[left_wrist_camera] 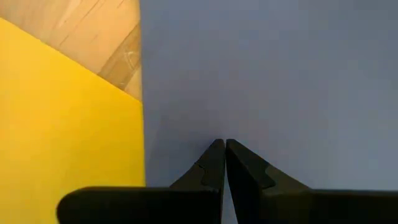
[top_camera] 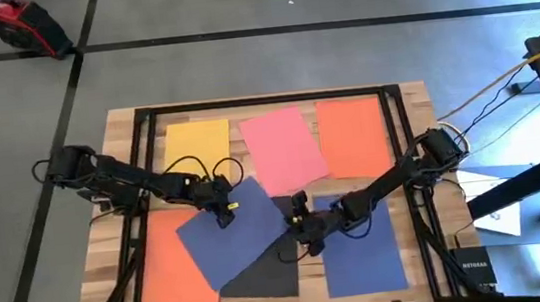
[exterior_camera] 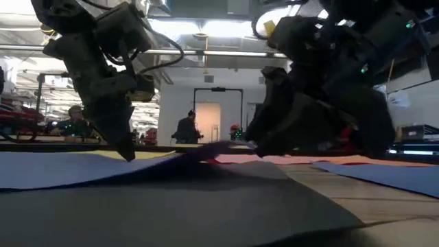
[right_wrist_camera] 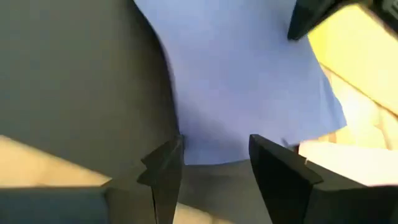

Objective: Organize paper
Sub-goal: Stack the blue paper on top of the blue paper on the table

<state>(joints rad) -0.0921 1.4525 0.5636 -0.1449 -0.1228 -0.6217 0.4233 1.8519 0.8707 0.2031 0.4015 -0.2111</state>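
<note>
The tilted dark blue sheet [top_camera: 233, 230] sits centre-bottom of the overhead frame, overlapping the black sheet [top_camera: 268, 272], with an orange sheet [top_camera: 167, 267] at lower left. Yellow [top_camera: 196, 144], pink [top_camera: 282, 150] and a second orange [top_camera: 354, 137] line the top; bare wood shows along the table [top_camera: 415, 95] edges and in gaps between the sheets. The left gripper [top_camera: 224, 214] is pinched closed, tips down on the blue sheet's upper corner. The right gripper [top_camera: 301, 230] is spread open at its right edge.

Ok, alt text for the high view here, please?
From above, the left gripper presses, fingers shut, on a tilted dark blue sheet at table centre while the right gripper, fingers open, meets that sheet's edge over a black sheet. Yellow, pink and orange sheets lie behind.
</note>
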